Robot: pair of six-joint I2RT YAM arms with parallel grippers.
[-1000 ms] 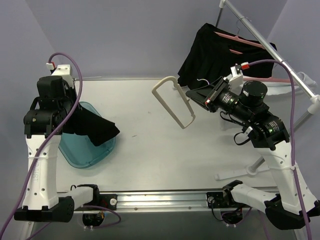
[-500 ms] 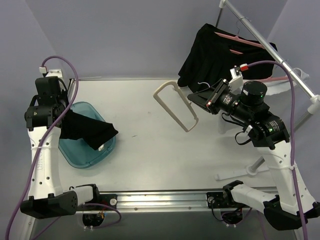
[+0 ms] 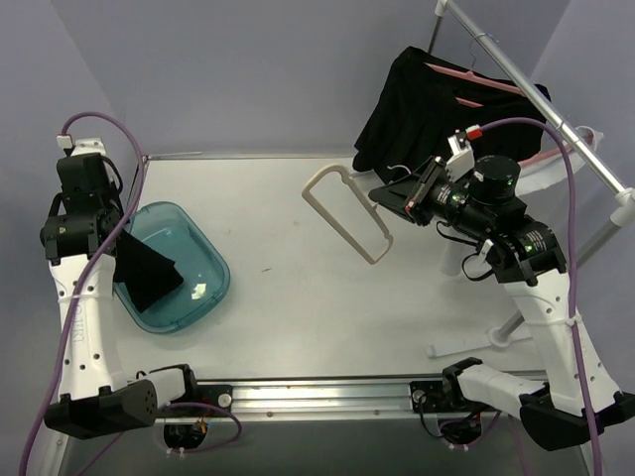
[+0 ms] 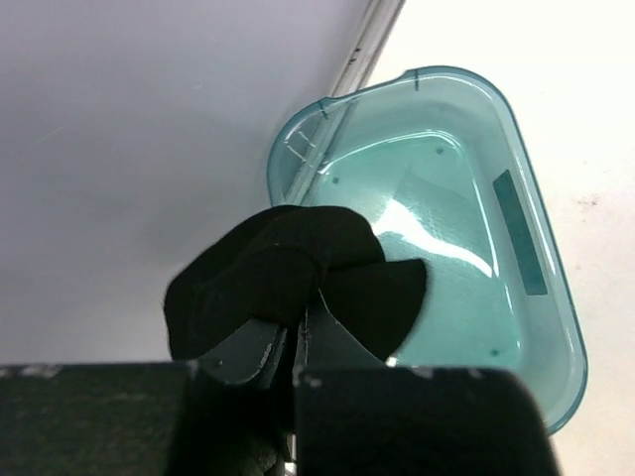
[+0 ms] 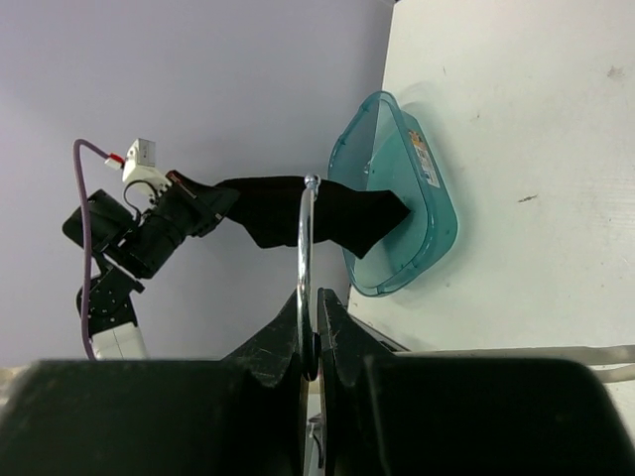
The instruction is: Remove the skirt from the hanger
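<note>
One black skirt [image 3: 147,280], earlier draped past the bin [image 3: 198,260], now only partly over it.

teal bin [image 3: 198,253]: table's left | rack [image 3: 514,69]: back right, black garment [image 3: 407,109] hung | white hanger [image 3: 476,344]: centre, toward the back

You can see the fingertips of the left hand [image 4: 303,332]: they pinch the black skirt [image 4: 283,273] over the teal tub [image 4: 541,288]. A pale speck [image 3: 201,291] inside the tub is too small to name.

Pale lavender walls [image 3: 228,79] enclose a white table [image 3: 298,307] beside a metal rack [image 3: 516,72].
</note>
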